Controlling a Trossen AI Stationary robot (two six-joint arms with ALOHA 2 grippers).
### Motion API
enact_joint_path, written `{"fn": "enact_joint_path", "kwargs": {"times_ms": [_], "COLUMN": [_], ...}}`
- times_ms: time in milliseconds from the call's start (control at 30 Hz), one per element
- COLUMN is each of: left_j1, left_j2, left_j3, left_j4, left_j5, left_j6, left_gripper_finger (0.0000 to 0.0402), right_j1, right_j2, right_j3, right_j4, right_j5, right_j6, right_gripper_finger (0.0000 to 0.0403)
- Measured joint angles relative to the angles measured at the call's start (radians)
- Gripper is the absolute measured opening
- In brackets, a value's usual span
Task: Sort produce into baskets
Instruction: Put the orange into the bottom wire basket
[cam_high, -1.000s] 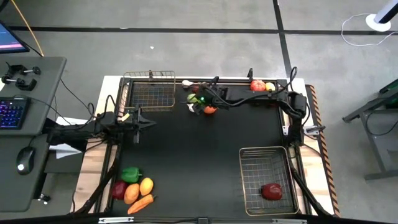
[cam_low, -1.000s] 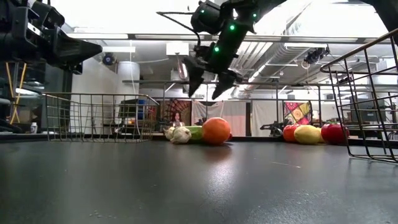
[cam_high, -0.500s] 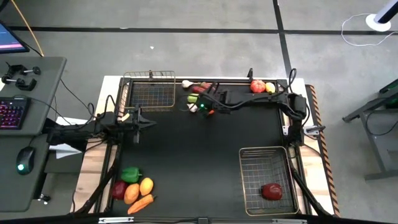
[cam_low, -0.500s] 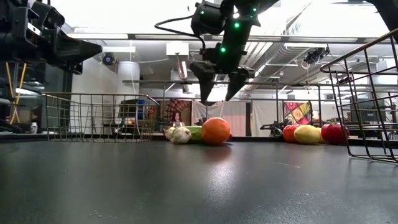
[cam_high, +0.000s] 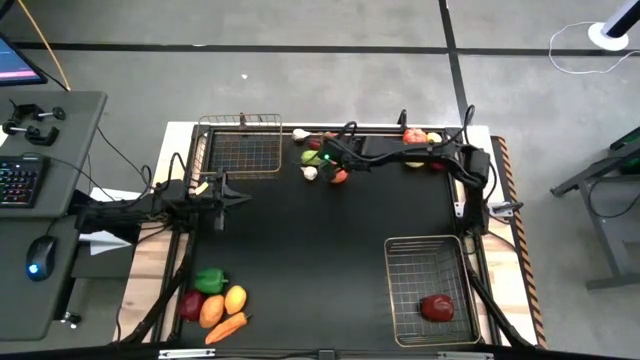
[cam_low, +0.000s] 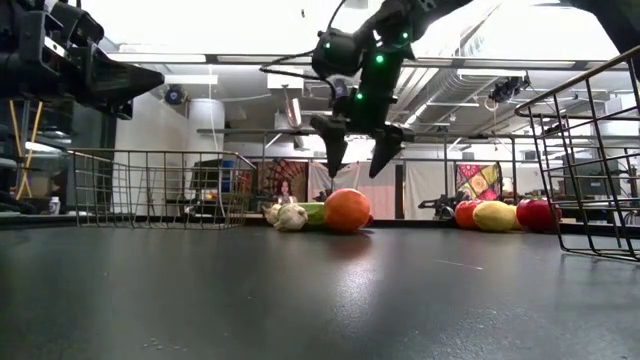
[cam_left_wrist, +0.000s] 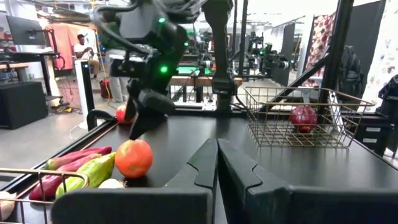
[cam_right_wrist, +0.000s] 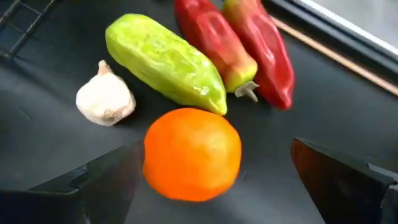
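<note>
My right gripper (cam_low: 356, 166) hangs open just above the orange (cam_low: 347, 210), which rests on the table's far middle; its fingers stand on either side of the orange (cam_right_wrist: 193, 154) without touching it. Beside the orange lie a white garlic (cam_right_wrist: 106, 98), a green cucumber (cam_right_wrist: 165, 62) and red pieces (cam_right_wrist: 249, 43). My left gripper (cam_high: 236, 200) is shut and empty above the table's left side, near the smaller wire basket (cam_high: 240, 120). The larger wire basket (cam_high: 392, 290) at the near right holds a dark-red piece (cam_high: 436, 307).
A green pepper (cam_high: 210, 280), a lemon (cam_high: 235, 298), a carrot (cam_high: 226, 327) and other pieces lie at the near left corner. A red apple (cam_high: 414, 137) and a lemon (cam_high: 434, 140) lie at the far right. The table's middle is bare black mat.
My right gripper has come down a little toward the orange and has turned, so that its fingers now point straight down over it. It has stayed open. The orange and the other produce have not moved.
</note>
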Motion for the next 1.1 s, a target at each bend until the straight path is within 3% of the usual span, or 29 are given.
{"fn": "enact_joint_path", "kwargs": {"times_ms": [267,933,1100], "left_j1": [0.0,0.0,0.0], "left_j2": [0.0,0.0,0.0], "left_j3": [0.0,0.0,0.0], "left_j4": [-0.002,0.0,0.0], "left_j5": [-0.003,-0.011,-0.011], "left_j6": [0.0,0.0,0.0], "left_gripper_finger": [0.0001,0.0001,0.0001], "right_j1": [-0.016,-0.037,-0.043], "right_j2": [0.074,0.144,0.144], "right_j3": [0.0,0.0,0.0], "right_j4": [0.051,0.11,0.077], "right_j5": [-0.124,-0.118,-0.119], "right_j6": [-0.006,0.0,0.019], "right_gripper_finger": [0.0399,0.0398,0.0361]}}
